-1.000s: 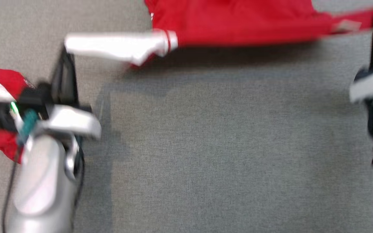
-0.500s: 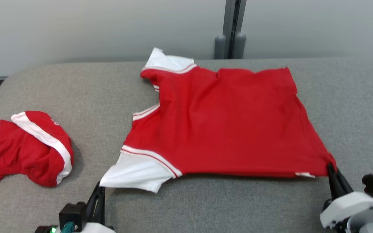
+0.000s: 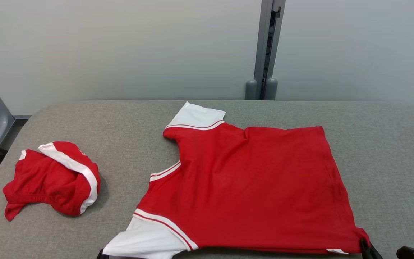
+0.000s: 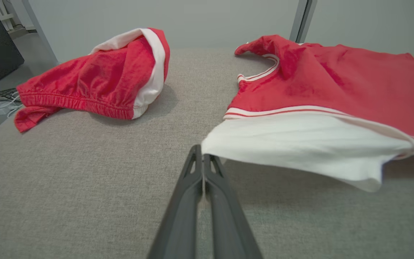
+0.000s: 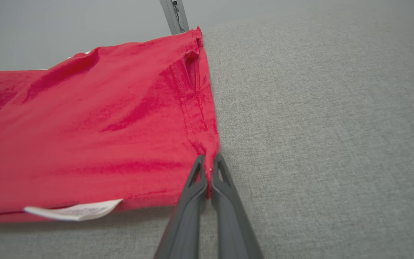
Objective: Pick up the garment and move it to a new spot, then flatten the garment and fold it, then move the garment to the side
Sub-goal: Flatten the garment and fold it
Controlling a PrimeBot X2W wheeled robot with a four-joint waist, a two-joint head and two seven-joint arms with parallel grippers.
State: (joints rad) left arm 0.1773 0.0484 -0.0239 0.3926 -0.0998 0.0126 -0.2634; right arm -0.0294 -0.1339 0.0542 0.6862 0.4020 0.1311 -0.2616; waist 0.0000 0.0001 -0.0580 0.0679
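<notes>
Both claws clenched on the garment's near edge

My left claw [image 4: 202, 155] pinches the corner of the white sleeve [image 4: 293, 144], and my right claw [image 5: 210, 162] pinches the hem corner [image 5: 207, 144]. The garment [image 3: 250, 187] lies spread on the table [image 3: 390, 151] ahead of both claws, its near edge stretched from one claw to the other. Its collar-to-hem axis runs sideways, so I judge the fold goes forward, with both claws equally near. The crumpled shorts [image 3: 49, 180] sit ahead-left of my left claw.

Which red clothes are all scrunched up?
The small red garment with the white stripe, on the left: it sits in a heap. The red shirt beside it lies spread out.
</notes>
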